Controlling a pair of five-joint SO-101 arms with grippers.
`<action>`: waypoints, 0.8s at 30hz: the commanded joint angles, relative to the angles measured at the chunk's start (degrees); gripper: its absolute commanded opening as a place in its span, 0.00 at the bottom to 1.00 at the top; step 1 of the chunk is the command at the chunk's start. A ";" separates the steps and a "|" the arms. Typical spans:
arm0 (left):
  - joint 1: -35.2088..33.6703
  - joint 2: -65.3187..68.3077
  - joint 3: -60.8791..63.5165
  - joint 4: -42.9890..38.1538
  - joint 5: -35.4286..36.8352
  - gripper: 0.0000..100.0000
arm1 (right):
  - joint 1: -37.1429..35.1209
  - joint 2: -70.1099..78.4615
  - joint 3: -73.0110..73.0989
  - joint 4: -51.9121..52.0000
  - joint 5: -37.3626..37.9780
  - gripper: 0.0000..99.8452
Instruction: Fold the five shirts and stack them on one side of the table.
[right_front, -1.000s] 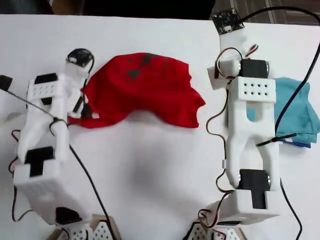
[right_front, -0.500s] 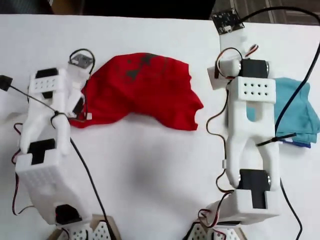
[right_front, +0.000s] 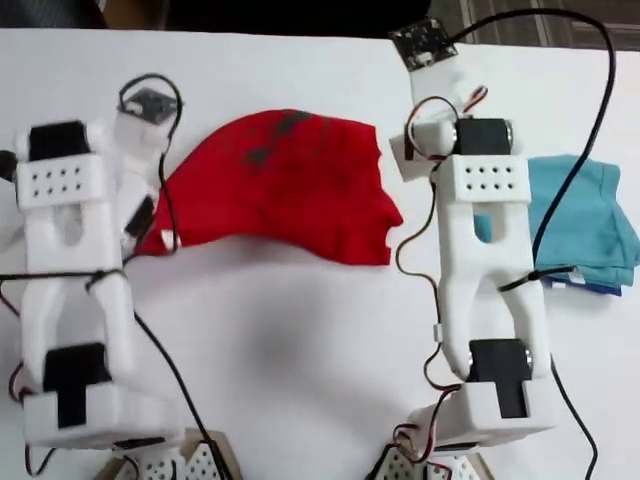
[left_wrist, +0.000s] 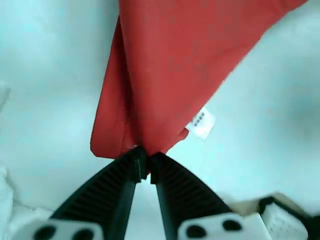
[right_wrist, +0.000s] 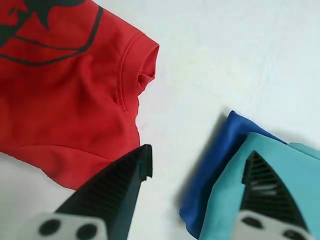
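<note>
My L end effector (left_wrist: 145, 167) is clenched on the red shirt (right_front: 285, 185), pinching a bunched corner of hem close to the white tag (left_wrist: 201, 123). My R end effector (right_wrist: 197, 162) is released, jaws wide apart w/ nothing in them. It hovers over bare worktop (right_front: 300, 330) btwn the red shirt's sleeve and the stack.

Seen from above, the red shirt lies at 12 o'clock from the worktop's middle, spread but rumpled, dark print up. The teal shirt (right_front: 590, 215) sits at 3 o'clock, folded, on top of a blue shirt (right_wrist: 220, 155) whose edge peeks out below it. I take that as the stack side.

Key relation: the red shirt's long axis runs approx 9-to-3 across the worktop. I hold its 9 o'clock end, on the near edge, so from L end effector the cloth runs off toward 2–3 o'clock. The 3 o'clock end, w/ the sleeve, is free and lies just beside R end effector, at about its 9 o'clock. R arm is clearly nearer to that end; L can't get there w/o letting go.

My guess: the fold is barely begun. The next move prob needs R to pinch the near corner at the 3 o'clock end, so both ends are held and the cloth can be pulled flat. Risk: w/ one corner held, any pull just drags it into a bunch.
</note>
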 joint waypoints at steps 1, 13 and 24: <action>-0.18 -6.77 13.85 0.97 -4.84 0.03 | -1.27 -2.95 0.26 -1.71 -0.18 0.30; -10.99 -18.11 23.78 -6.51 -17.67 0.24 | -7.43 -2.95 8.70 -7.78 0.09 0.30; -9.85 -8.00 22.02 -21.27 -8.62 0.25 | -16.13 -2.95 11.69 -4.53 0.26 0.30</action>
